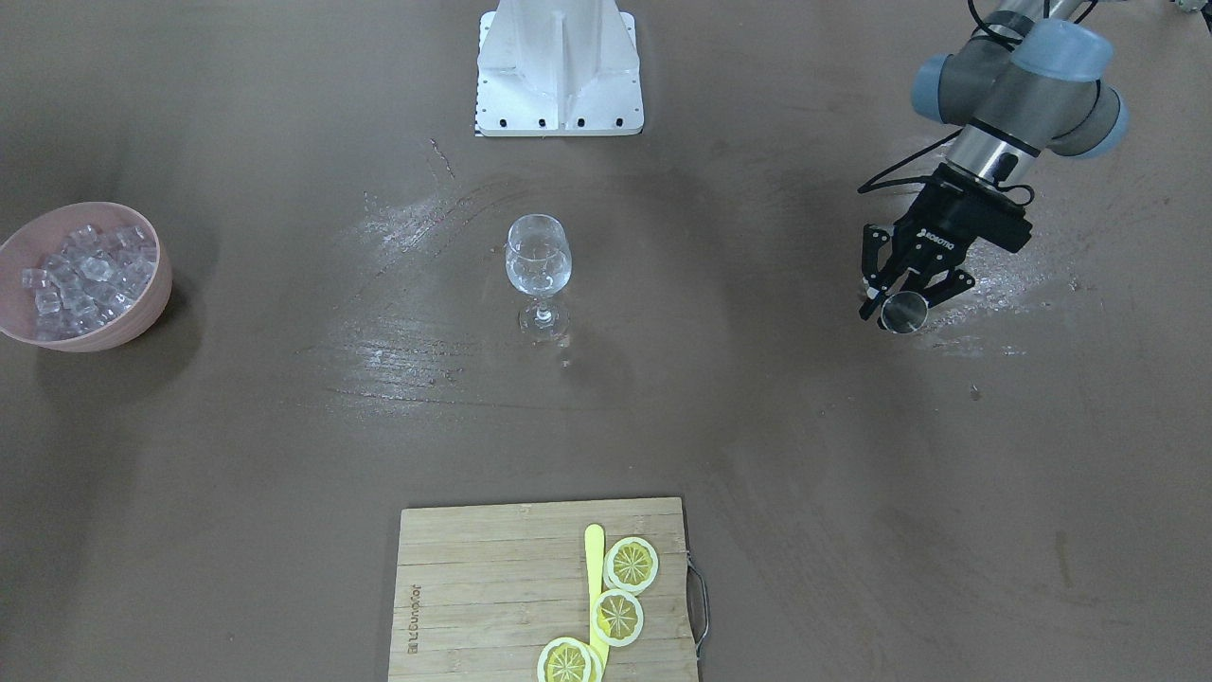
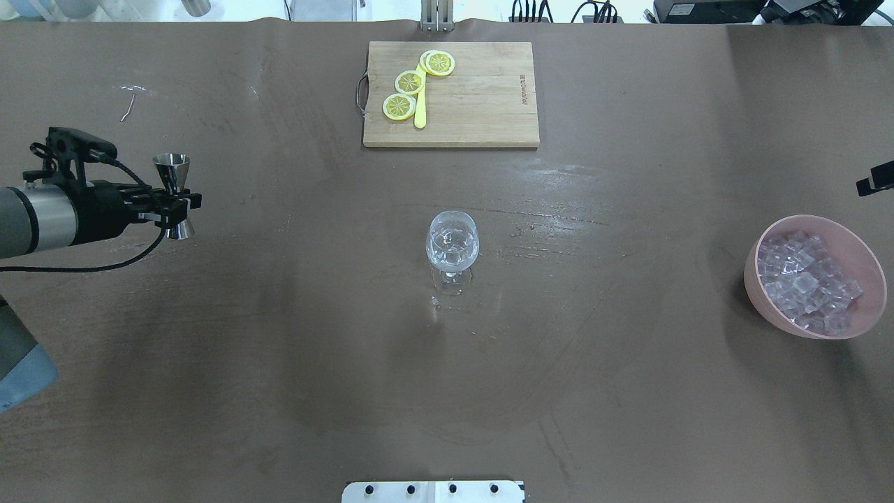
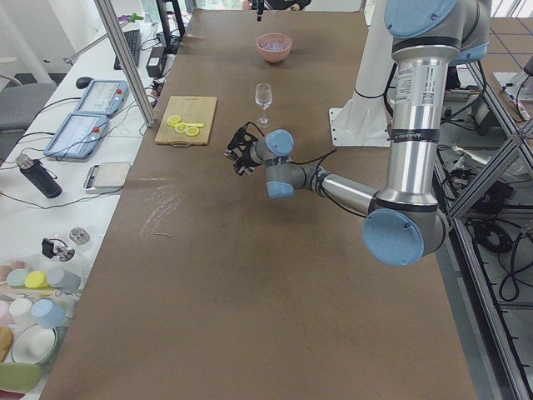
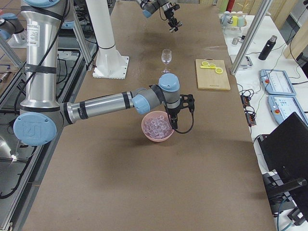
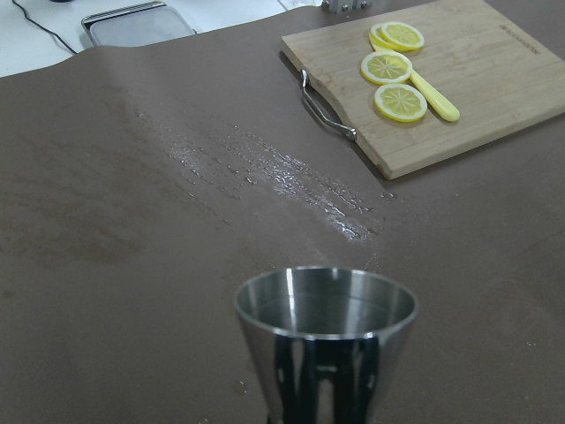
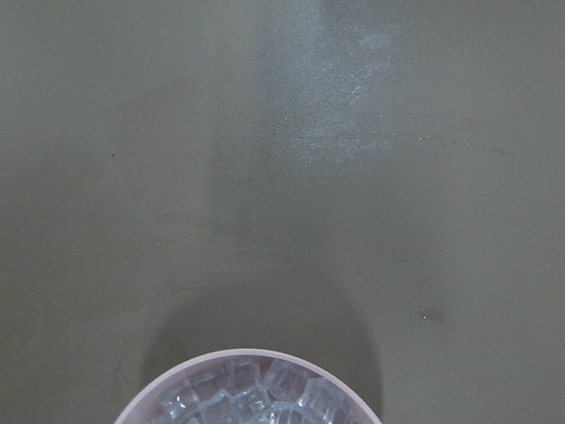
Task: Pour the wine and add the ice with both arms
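Note:
My left gripper point(image 2: 173, 205) is shut on a steel jigger point(image 2: 172, 183) and holds it upright at the table's left side; the jigger's cup shows at the bottom middle of the left wrist view point(image 5: 327, 340). The clear wine glass point(image 2: 452, 243) stands mid-table, far from both grippers. The ice point(image 2: 807, 279) lies heaped in a pink bowl point(image 2: 753, 276) at the right. My right gripper point(image 4: 173, 125) points down over the bowl's rim; it is open. The right wrist view shows the ice point(image 6: 256, 399) just below.
A wooden cutting board point(image 2: 482, 105) with lemon slices point(image 2: 410, 82) and a yellow knife lies at the far edge. The white pedestal point(image 1: 559, 66) stands at the robot's side. Wet smears point(image 1: 417, 213) mark the table around the glass.

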### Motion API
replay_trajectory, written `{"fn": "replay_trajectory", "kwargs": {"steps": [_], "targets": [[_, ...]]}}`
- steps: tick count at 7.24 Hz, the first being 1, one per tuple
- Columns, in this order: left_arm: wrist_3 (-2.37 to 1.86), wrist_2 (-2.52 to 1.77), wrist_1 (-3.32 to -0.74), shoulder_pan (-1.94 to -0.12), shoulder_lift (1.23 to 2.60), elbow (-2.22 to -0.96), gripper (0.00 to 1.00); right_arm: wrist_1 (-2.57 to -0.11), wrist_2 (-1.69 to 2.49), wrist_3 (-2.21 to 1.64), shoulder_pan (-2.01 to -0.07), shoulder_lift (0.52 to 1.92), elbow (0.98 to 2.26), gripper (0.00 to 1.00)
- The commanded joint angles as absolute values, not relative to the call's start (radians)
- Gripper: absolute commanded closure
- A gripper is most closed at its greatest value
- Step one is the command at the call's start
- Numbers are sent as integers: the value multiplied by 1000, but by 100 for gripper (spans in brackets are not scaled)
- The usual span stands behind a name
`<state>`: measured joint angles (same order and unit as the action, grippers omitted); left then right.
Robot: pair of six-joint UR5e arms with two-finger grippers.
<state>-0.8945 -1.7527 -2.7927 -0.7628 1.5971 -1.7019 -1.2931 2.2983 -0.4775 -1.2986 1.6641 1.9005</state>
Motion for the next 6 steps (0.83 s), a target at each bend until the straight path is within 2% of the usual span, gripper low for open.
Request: {"fn": "replay_trajectory", "kwargs": {"steps": [1, 4, 6], "targets": [[-966, -1644, -3047, -762, 1586, -1631, 100, -1293, 2296, -477, -1296, 1666, 1904, 0], [-951, -1415, -3083, -759, 1604, -1631, 100, -1293, 2295, -476, -1296, 1667, 1904, 0], [-806, -1283, -3068, -752, 1608, -1556, 100, -1293, 2295, -476, -1296, 1669, 1904, 0]]}}
